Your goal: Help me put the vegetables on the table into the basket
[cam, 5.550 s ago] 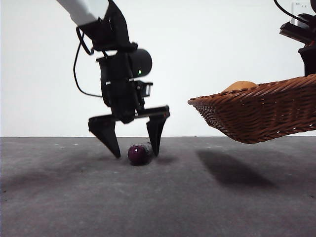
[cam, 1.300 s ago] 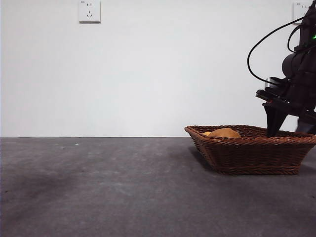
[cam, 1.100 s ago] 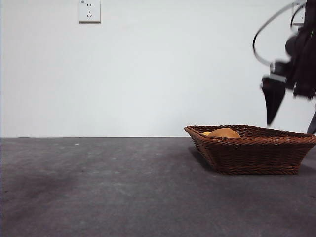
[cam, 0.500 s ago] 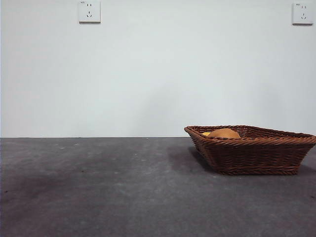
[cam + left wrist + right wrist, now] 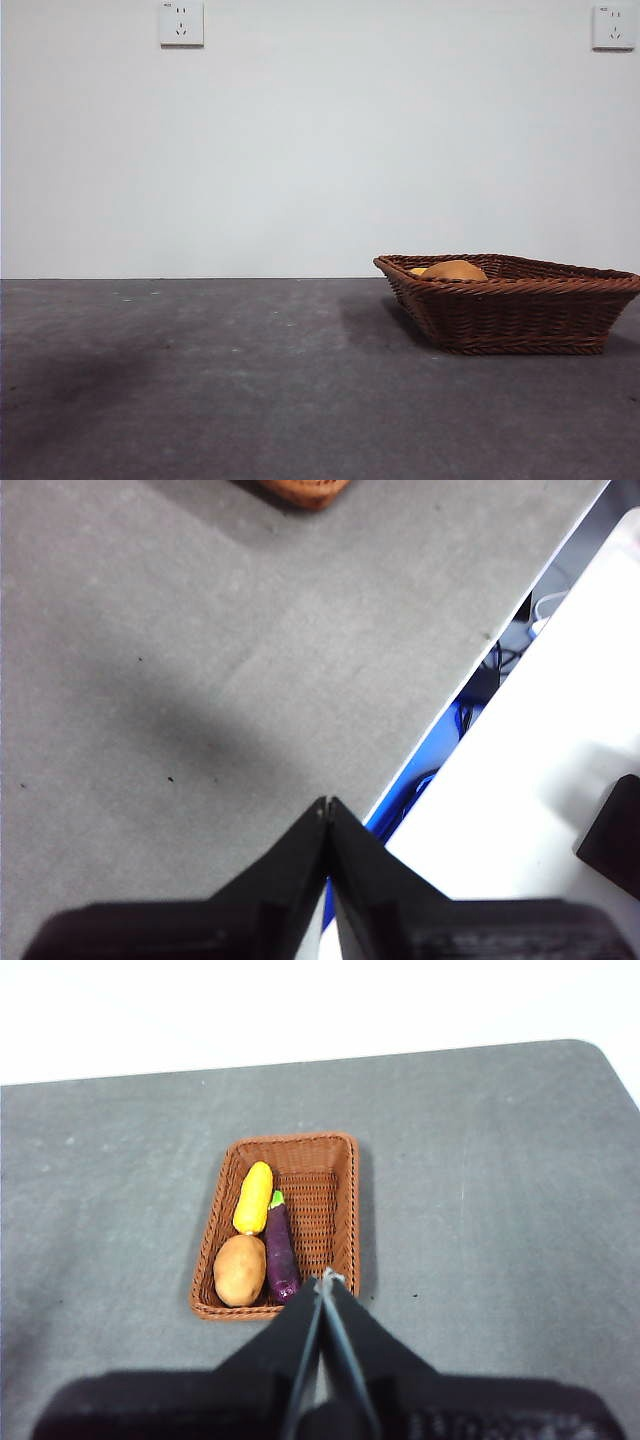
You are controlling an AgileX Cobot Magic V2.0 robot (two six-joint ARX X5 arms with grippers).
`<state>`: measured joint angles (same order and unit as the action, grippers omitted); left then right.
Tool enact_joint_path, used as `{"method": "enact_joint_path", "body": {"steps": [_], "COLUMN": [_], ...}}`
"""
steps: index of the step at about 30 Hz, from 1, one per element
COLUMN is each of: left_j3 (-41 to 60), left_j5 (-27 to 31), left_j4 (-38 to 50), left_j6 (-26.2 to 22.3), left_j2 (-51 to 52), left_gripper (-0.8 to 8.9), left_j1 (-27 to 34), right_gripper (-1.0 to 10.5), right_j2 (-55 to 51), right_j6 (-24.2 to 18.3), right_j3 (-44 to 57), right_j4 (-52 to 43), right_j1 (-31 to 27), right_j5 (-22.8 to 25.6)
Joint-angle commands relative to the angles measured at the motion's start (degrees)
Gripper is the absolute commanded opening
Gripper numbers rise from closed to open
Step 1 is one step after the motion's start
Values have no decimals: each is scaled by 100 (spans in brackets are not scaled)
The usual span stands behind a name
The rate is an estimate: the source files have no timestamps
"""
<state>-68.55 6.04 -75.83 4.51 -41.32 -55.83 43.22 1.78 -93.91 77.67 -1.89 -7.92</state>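
Note:
The brown wicker basket [image 5: 515, 305] stands on the grey table [image 5: 250, 390] at the right. In the right wrist view the basket [image 5: 335, 1175] holds the tan-orange potato [image 5: 240, 1270], the yellow vegetable [image 5: 253, 1197] and the dark purple eggplant [image 5: 279, 1252], side by side. In the front view the potato's top [image 5: 455, 270] and a bit of the yellow vegetable show above the rim. My right gripper [image 5: 326, 1278] is shut and empty, high above the basket. My left gripper [image 5: 325, 804] is shut and empty over the table's edge, with a corner of the basket [image 5: 300, 490] far off.
Two wall sockets [image 5: 181, 22] sit on the white wall behind. In the left wrist view the table's edge [image 5: 470, 670] runs beside a white surface, with blue parts and cables in the gap.
The arm that stood over the basket at the right has risen out of the front view. The basket, earlier held up in the air, now rests on the table with the eggplant in it.

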Motion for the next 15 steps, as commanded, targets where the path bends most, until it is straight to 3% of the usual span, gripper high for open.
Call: {"method": "enact_joint_path", "body": {"steps": [1,8,11,14,15], "left_j3": [11,33,66,221,400], "left_j5": [-2,186,-212,-1064,-1132], "left_j4": [20,24,28,136,446], "left_j6": [37,37,37,28,-393], "left_j2": [-155,-463,-590,-544,-417], "left_gripper": [-3,-3,-3,-3,-3], "left_j1": [-11,190,651,1453,1803], "right_gripper": [-11,-11,-11,-11,-11], "right_j2": [133,581,833,1156,1314], "right_j6": [59,59,59,59,59], "right_j3": [31,31,31,31,31], "right_j4": [120,120,120,120,120], "right_j1": [4,4,4,4,2], "right_j5": [4,4,4,7,7]}}
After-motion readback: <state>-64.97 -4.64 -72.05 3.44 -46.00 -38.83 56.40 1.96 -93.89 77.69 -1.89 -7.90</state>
